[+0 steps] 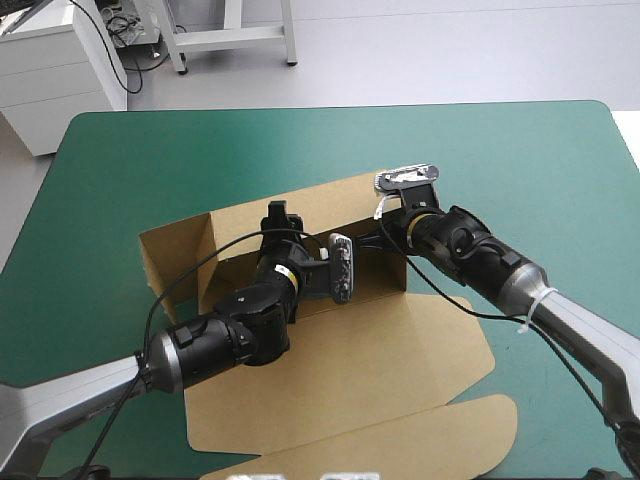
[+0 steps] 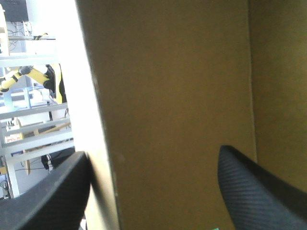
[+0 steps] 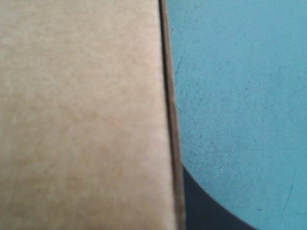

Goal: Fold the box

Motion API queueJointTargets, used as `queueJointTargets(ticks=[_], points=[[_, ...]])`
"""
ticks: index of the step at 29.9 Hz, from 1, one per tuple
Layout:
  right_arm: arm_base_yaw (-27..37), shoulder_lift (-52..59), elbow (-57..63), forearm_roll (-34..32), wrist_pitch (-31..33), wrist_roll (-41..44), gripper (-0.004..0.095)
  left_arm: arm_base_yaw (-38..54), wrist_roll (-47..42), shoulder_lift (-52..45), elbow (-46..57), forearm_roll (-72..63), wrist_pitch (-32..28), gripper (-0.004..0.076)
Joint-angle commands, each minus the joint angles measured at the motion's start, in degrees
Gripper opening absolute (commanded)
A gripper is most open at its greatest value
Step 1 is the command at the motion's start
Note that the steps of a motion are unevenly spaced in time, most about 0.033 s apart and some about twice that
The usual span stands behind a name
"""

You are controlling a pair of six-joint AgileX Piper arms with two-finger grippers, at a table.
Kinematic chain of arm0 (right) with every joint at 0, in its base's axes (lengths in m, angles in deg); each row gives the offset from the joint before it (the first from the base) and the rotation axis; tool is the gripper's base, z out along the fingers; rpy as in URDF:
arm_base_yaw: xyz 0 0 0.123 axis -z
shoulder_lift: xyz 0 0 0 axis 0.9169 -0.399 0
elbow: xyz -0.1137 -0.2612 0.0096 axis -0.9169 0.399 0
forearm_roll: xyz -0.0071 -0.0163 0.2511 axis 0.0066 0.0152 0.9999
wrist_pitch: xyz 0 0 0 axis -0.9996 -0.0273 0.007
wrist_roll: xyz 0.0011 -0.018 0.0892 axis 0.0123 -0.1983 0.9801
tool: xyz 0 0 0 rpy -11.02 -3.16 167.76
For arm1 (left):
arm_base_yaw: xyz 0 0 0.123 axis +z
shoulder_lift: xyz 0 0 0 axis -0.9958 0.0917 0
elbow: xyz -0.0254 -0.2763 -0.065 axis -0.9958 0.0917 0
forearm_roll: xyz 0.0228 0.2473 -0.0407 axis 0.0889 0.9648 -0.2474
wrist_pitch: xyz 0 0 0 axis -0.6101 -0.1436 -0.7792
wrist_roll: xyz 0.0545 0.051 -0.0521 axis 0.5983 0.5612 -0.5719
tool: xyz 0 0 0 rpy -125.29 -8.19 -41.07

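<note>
High view, brown box (image 1: 380,350), walls raised, teal-green table (image 1: 200,150), my left pincer (image 1: 280,218) spread astride one wall, my right pincer (image 1: 385,222) clamped on another.

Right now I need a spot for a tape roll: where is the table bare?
Bare teal-green cover: along the far edge beyond the box, the strip left of its left wall, and the far right corner. Crowded: the middle, with left hand and right hand at the raised walls, and the near edge under the flat lid.

Lab: white cabinet (image 1: 55,75), cables (image 1: 122,28), metal stand (image 1: 235,38).
</note>
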Motion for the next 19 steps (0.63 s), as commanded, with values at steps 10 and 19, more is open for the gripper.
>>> queueJointTargets(ticks=[10, 19], points=[[3.5, -0.3, -3.2, -0.17, 4.69, -1.39, -0.0019, -13.03, -2.99, -11.38, -1.84, 1.79, 3.25, 0.0512], [3.5, 1.5, -10.9, 2.86, 17.2, -9.82, -0.0019, -5.6, -8.15, -15.51, -3.14, 12.44, 3.91, 0.0463]])
